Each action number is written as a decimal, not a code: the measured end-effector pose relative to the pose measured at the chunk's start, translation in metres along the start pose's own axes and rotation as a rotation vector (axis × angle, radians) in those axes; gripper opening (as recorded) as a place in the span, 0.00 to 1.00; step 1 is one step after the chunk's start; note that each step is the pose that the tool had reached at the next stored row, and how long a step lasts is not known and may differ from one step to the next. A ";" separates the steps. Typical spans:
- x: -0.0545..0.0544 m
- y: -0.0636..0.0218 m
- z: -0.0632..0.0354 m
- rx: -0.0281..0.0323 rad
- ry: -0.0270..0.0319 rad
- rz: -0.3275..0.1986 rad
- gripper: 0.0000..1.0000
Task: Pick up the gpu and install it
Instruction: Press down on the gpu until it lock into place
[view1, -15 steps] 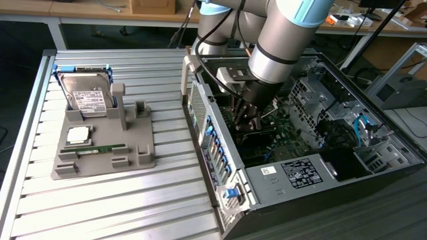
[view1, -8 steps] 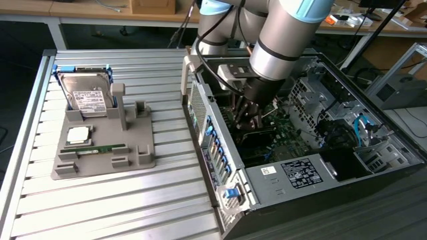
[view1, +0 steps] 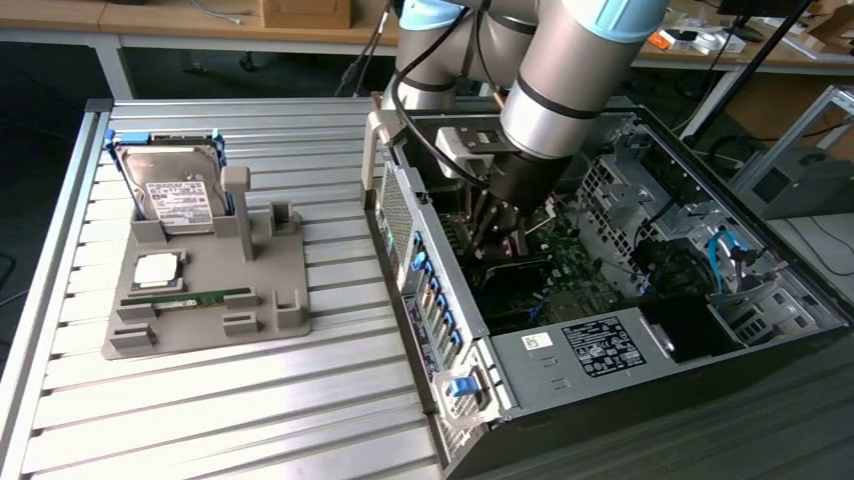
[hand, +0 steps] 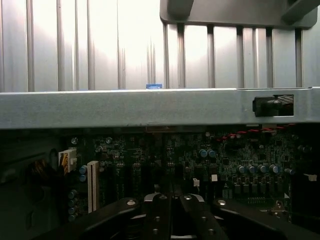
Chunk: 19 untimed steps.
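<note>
Slatted metal bench (view1: 200, 400), with the open computer case (view1: 574, 345) on it. My hand (view1: 497, 232) is down inside the case, low over the motherboard (hand: 225, 160), and the case side wall (hand: 125, 107) stands just ahead of it in the wrist view.

Hand state: fingers (hand: 157, 215) are drawn together. I cannot tell whether a thin card is pinched between them; that spot is dark and my own fingers cover it.

Grey parts fixture (view1: 200, 330) sits well away from the hand, outside the case, past that wall. On it:
- hard drive (view1: 180, 195), upright at the end farthest from the hand
- processor chip (view1: 156, 268), lying flat
- green memory stick (view1: 187, 298), lying flat in its groove
- two upright holders (view1: 260, 205) on the side nearest the hand, with nothing in them

Gpu: it isn't on the fixture. My judgement is that it's at my fingertips inside the case, either still held or already at its slot.

Progress: pickup looks done. Seating the card is unconfirmed, since I see no card standing clearly in a slot.
</note>
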<state>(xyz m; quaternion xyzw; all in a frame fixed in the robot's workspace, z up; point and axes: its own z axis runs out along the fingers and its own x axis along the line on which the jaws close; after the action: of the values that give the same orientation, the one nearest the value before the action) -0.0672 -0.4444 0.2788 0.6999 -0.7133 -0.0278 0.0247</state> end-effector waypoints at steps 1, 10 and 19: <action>0.000 0.0000 0.0004 0.0000 -0.0001 0.000 0.11; 0.001 -0.0003 0.0036 -0.0001 0.0002 0.000 0.11; 0.007 -0.0005 0.0064 -0.0001 0.0000 0.000 0.11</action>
<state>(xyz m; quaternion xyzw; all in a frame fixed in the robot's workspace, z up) -0.0673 -0.4509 0.2724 0.6999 -0.7133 -0.0278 0.0248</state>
